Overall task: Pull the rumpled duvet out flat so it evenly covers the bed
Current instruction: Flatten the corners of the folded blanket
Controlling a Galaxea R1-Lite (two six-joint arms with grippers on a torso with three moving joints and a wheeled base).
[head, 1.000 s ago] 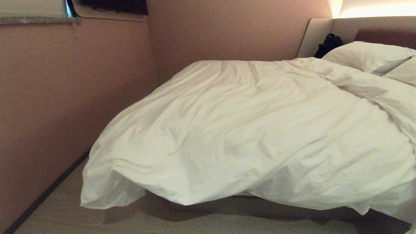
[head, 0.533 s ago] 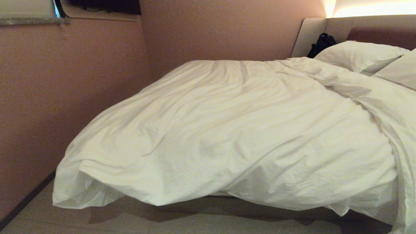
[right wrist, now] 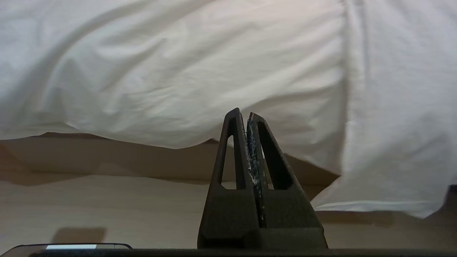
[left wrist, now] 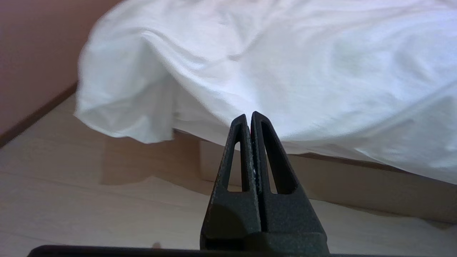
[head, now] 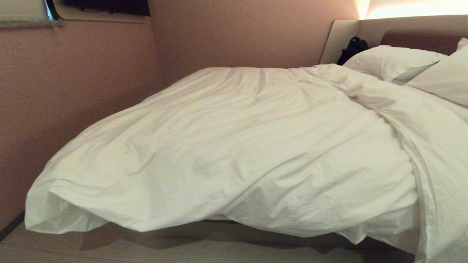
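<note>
A puffy white duvet [head: 234, 146] lies rumpled across the bed [head: 292, 239], its near edge drooping over the bed's side and one corner [head: 55, 215] hanging out toward the floor on the left. The grey-beige base [left wrist: 357, 185] shows under that edge. Neither arm is in the head view. My left gripper [left wrist: 249, 115] is shut and empty, held low over the floor, short of the duvet's hanging edge [left wrist: 214, 117]. My right gripper [right wrist: 243, 113] is shut and empty too, facing the duvet's drooping side [right wrist: 178, 89] further right.
Pillows [head: 391, 62] lie at the padded headboard [head: 420, 33], with a black object [head: 351, 48] beside them. A pink wall [head: 73, 91] stands close on the left. Pale wood floor [left wrist: 89, 214] runs between me and the bed.
The whole head view has slid left across the picture: the camera has shifted toward the right along the bed. The duvet itself lies as before.
</note>
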